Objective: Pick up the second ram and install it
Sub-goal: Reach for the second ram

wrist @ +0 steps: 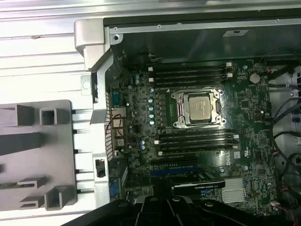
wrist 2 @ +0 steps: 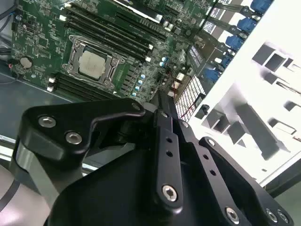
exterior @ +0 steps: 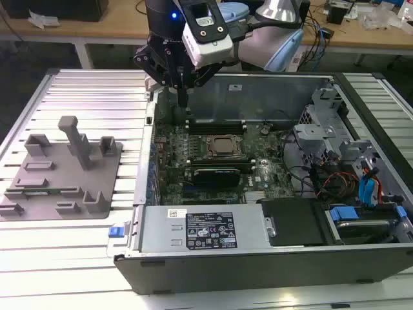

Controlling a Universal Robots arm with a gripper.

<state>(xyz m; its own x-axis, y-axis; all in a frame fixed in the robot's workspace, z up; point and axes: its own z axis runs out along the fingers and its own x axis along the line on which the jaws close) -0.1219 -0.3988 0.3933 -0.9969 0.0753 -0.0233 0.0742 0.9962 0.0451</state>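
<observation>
Over the back corner of the open PC case, toward the exterior view's left, the hand hangs high above the motherboard. It looks closed w/ nothing in it. No ram stick shows in the grey holder on the tabletop, outside the case & well apart from the hand. The CPU socket lies btwn black slot rows.

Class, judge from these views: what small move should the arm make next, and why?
Probably lift clear and look for the ram stick: the gripper hangs over the far memory slots, and no stick shows in the gray holder at the exterior view's left.
</observation>
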